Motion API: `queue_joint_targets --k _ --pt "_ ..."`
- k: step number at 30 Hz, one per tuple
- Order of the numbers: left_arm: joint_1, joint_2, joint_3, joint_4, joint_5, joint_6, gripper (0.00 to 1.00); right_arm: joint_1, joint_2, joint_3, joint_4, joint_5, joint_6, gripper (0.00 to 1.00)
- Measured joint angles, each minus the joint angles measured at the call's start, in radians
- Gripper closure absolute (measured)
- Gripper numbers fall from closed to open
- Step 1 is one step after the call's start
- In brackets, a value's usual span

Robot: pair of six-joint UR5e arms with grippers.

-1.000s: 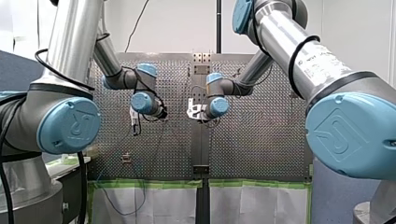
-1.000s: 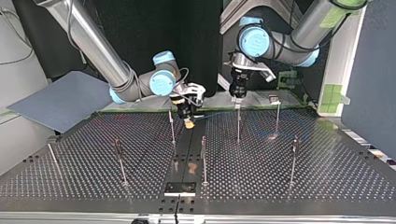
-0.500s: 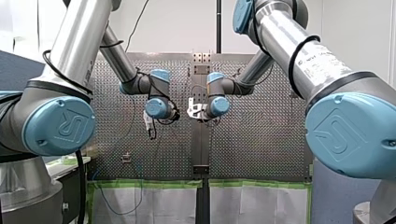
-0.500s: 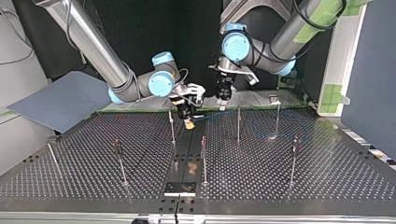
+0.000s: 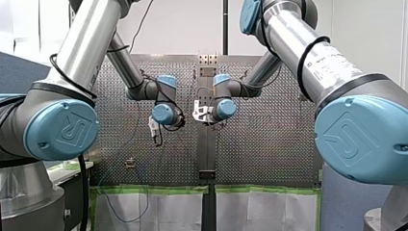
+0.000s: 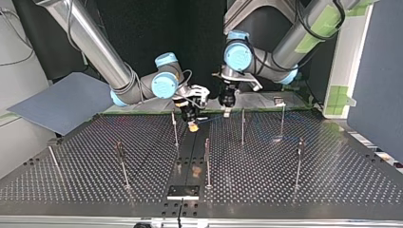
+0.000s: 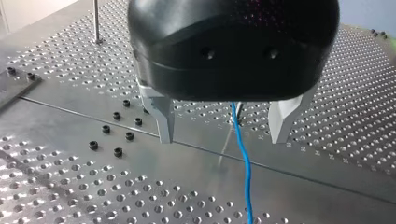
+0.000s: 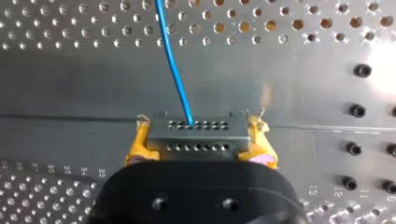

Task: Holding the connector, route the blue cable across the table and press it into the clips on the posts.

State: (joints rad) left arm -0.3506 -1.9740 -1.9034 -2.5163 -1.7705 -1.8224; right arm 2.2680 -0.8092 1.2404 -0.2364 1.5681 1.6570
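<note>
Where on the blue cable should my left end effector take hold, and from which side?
Take the bare stretch of the blue cable leading away from the connector, which my right end effector clamps. Come down from above: my left end effector is open and the thin strand runs between its fingers, so closing across it should probably catch it.

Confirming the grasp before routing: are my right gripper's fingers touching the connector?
Touching. In the right wrist view my right gripper has its yellow-padded fingers pressed against both ends of the connector, no gap.
</note>
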Motion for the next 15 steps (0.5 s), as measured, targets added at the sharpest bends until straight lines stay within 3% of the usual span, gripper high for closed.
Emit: queue_joint_targets --k 9,15 --pt "0.012 -0.080 0.085 -0.026 -0.013 -0.008 0.00 0.001 0.000 0.000 -0.001 -0.014 -0.001 1.00" --pt "0.021 -0.098 0.136 -0.038 -0.019 -0.008 0.00 0.001 0.000 0.000 -0.001 -0.015 0.000 1.00"
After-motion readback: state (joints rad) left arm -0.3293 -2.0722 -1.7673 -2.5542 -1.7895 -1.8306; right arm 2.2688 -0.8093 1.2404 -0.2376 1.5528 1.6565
